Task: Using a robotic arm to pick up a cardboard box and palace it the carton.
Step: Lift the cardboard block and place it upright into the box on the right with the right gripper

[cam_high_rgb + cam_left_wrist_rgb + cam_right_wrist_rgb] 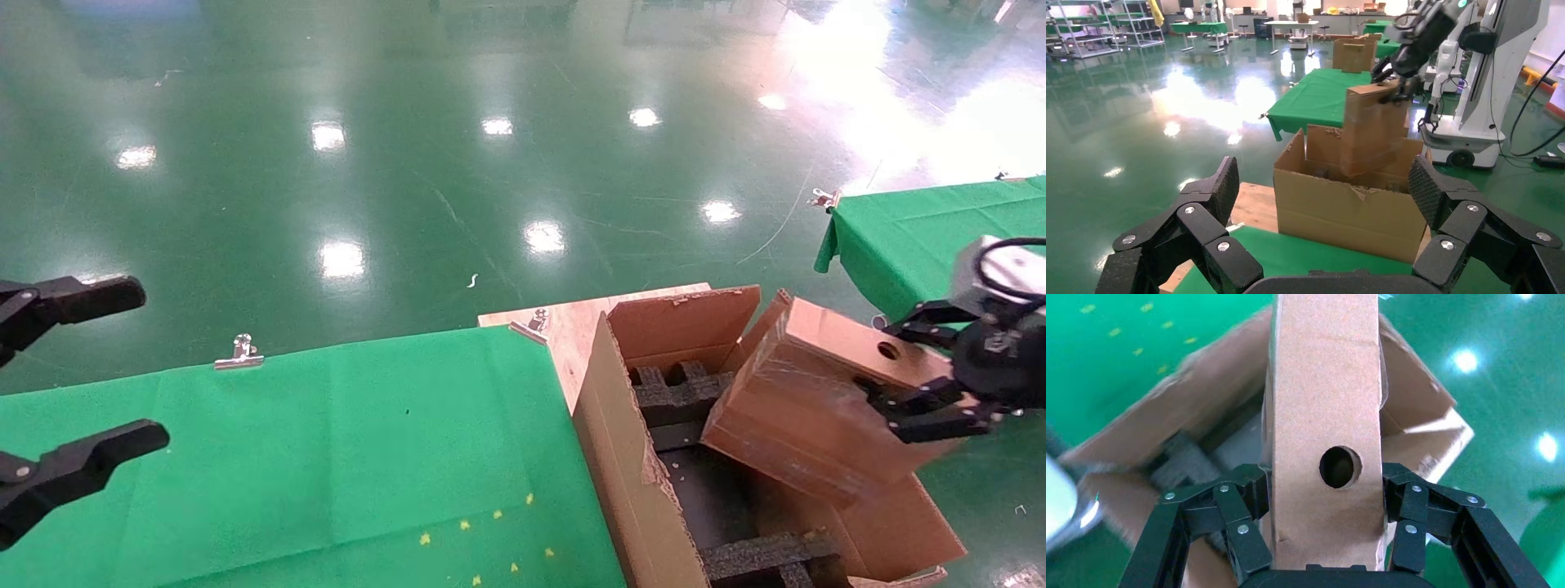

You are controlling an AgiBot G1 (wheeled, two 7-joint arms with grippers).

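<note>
**Small box held over the open carton**

The green floor (490, 163) spreads shiny and wide behind everything, dotted with lamp reflections. In front sits a tabletop (286, 457) under a green cloth, pinned at its far edge by a silver clip (239, 353), with a bare wooden board (572, 322) showing at its corner. A second green-draped tabletop (915, 237) stands off to the right.

Just beside the board is the carton (629, 457), big and brown, flaps up and ragged along the edges, with black foam inserts (678, 392) lying inside it. Over its open top, tilted, hangs the cardboard box (817, 400) (much smaller, with a round hole in its upper face). From the left wrist view its lower end seems to dip behind the carton's near wall.

The right gripper (923, 371) at the end of the robotic arm (1001, 327) is clamped on that box, one black finger on each side, the hole between them. The left gripper (82, 376) hovers above the near tabletop's left end, fingers spread wide apart and holding nothing.
</note>
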